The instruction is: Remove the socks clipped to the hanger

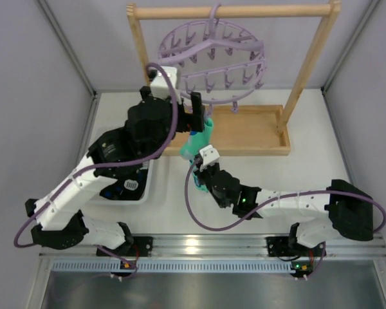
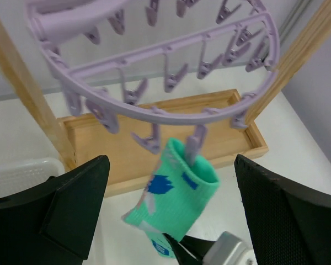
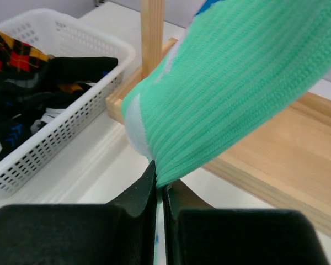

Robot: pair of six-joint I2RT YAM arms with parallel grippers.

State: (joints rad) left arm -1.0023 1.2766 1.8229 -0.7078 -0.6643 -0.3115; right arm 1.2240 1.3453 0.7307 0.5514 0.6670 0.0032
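Presently, a green knitted sock with blue marks [image 2: 179, 201] is held at its cuff by one small lavender clip [image 2: 194, 144] on the round lavender plastic hanger [image 2: 154, 113], which is hooked over the light wooden rack [image 1: 231, 11]. The sock's middle is pinched between the closed fingers of the right end effector [image 3: 159, 179]; the left end effector [image 2: 171, 168] is spread wide and empty. Should the sock be pulled sideways, the hanger could be swung or unhooked, and so thin a pinch could slip off the fabric.
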